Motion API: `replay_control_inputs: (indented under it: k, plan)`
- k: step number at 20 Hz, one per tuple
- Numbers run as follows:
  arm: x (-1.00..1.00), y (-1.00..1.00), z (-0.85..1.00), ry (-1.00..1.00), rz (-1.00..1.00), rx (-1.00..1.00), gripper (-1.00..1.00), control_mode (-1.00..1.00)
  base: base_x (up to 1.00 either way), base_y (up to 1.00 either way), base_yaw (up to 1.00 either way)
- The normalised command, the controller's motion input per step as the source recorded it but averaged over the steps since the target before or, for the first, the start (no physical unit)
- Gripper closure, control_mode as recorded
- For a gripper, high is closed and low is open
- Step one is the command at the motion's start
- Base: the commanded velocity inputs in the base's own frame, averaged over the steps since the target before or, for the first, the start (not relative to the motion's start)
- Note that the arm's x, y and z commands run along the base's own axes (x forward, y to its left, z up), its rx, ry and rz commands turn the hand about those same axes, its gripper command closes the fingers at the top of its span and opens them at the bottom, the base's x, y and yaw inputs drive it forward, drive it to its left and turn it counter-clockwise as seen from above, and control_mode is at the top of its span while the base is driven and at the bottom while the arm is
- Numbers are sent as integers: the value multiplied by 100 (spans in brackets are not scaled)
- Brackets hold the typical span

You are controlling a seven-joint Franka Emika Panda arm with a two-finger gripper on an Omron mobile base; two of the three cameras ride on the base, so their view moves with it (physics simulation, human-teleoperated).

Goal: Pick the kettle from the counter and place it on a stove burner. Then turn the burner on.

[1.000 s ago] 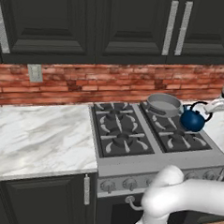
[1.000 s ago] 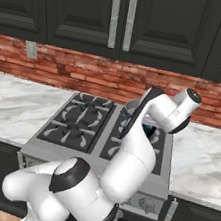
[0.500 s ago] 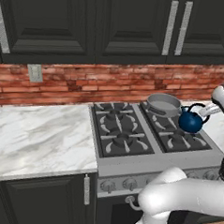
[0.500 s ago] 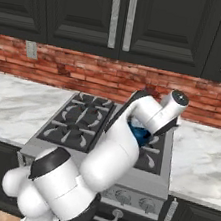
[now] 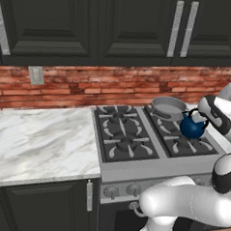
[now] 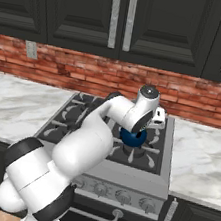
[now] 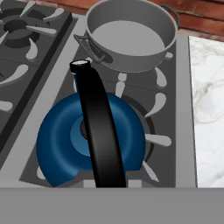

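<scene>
The kettle (image 7: 89,140) is hanging over the front right stove burner (image 7: 151,131), its blue body low above the grate prongs; whether it is already touching them cannot be told. Its black arched handle (image 7: 98,131) is running up toward the camera in the hand view, and the fingers, clamped narrowly, are gripping that handle near its top, though the tips themselves are hidden at the bottom of that view. From the left base camera the kettle (image 5: 193,126) is sitting just in front of the grey pan (image 5: 169,107), which is occupying the rear right burner; the two are near but look apart. From the right base camera the blue body (image 6: 134,137) is peeking out beneath the wrist.

To finish this placement well, the arm should be lowering straight down, keeping the kettle centred on the prongs and away from the pan's side handle (image 7: 89,47), and the fingers should be spreading only once the base is resting flat. The white marble countertop (image 7: 209,105) is lying just to the right of the cooktop. The knobs (image 5: 112,192) along the stove's front are waiting for the burner step.
</scene>
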Motion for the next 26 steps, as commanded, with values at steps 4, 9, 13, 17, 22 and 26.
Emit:
replay_control_inputs:
  k: [4,9,13,17,22,26]
  plan:
    - [0,1,0,0,-1,0,100,-100,0,0,0]
    - [0,0,-6,0,0,0,100,-100,0,0,0]
    - [0,0,-14,0,0,0,100,-100,0,0,0]
    - [2,0,-8,0,0,0,100,-100,0,0,0]
    - [2,0,-12,0,0,0,100,-100,0,0,0]
    - [0,0,-3,0,0,0,100,-100,0,0,0]
